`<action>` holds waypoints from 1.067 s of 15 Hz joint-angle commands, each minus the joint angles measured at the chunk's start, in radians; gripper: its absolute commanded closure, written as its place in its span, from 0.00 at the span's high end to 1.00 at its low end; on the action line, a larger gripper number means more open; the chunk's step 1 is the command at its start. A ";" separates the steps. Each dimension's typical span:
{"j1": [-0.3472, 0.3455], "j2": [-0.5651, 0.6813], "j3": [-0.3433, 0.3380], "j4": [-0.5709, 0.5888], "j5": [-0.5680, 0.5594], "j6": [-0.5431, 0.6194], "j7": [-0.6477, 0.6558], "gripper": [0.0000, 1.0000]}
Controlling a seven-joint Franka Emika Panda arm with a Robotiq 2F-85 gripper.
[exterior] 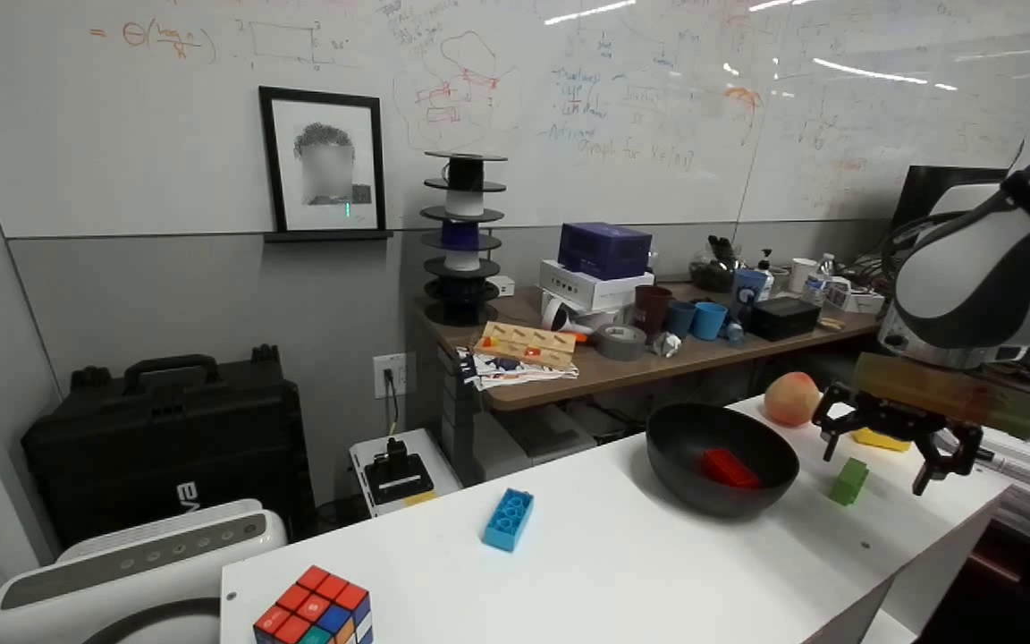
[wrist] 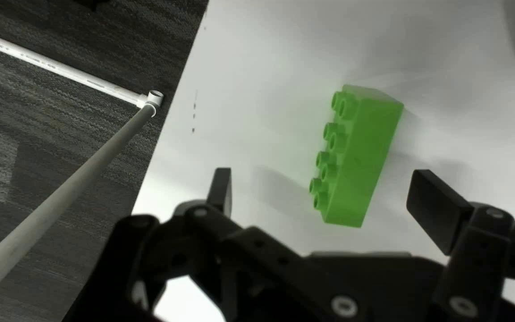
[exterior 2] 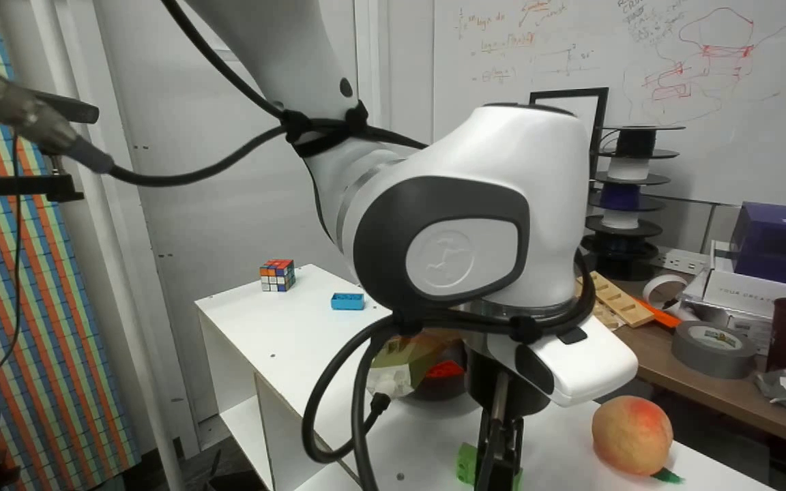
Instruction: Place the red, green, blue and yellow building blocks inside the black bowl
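One of the four, the red block (exterior: pixel 730 468), lay inside the black bowl (exterior: pixel 689 474), presumably because its share of the task was done. Three others sat outside on the white surface (exterior: pixel 622 555): the blue block (exterior: pixel 508 521), well apart from the bowl, towards the Rubik's cube (exterior: pixel 316 610); the yellow block (exterior: pixel 880 439), partly hidden behind the end effector (exterior: pixel 873 472) in an exterior view; and the green block (wrist: pixel 360 165), near the bowl. The cube and the peach (exterior: pixel 792 399) probably had no part to play, hence their places outside it. The green block rested on its side with studs turned sideways, so a closing grip would likely press on studs and underside rather than smooth walls. The end effector, its jaws spread wide, held nothing; so roomy a gap seemed meant to let the fingers (wrist: pixel 438 210) pass down around that block untouched. The arm (exterior 2: pixel 468 225) reached in over the surface, fingers pointing down above it, the line between them lying roughly across the block's length.
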 commanded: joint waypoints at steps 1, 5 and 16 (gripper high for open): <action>-0.013 0.030 0.026 0.053 0.043 -0.026 -0.062 0.74; -0.009 -0.008 0.053 0.010 0.075 -0.003 -0.116 0.52; 0.010 -0.240 0.008 -0.270 0.100 -0.014 -0.197 0.07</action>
